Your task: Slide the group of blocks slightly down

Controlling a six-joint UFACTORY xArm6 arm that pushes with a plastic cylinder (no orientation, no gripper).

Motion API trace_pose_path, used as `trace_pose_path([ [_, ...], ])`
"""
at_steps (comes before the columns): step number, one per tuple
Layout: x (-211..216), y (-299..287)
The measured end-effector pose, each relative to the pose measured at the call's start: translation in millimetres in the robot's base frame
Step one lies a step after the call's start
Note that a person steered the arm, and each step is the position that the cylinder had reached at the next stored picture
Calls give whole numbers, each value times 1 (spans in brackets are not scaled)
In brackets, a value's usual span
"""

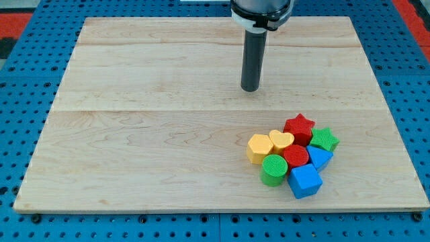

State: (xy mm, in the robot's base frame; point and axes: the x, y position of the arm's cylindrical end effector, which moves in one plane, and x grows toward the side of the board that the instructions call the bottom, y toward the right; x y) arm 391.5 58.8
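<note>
A tight group of blocks lies at the board's lower right: a red star [299,127], a green star [324,140], a yellow heart [281,141], a yellow hexagon [259,148], a red cylinder [295,156], a green cylinder [274,169], a blue cube [306,181] and a small blue block [320,158] of unclear shape. My tip [250,88] stands on the board above and to the left of the group, well apart from every block.
The wooden board [134,134] lies on a blue perforated table [20,81]. The group sits close to the board's bottom edge. The arm's body [262,13] enters from the view's top.
</note>
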Motion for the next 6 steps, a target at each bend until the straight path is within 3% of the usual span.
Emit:
trace_pose_path([
  [6,0,-12],
])
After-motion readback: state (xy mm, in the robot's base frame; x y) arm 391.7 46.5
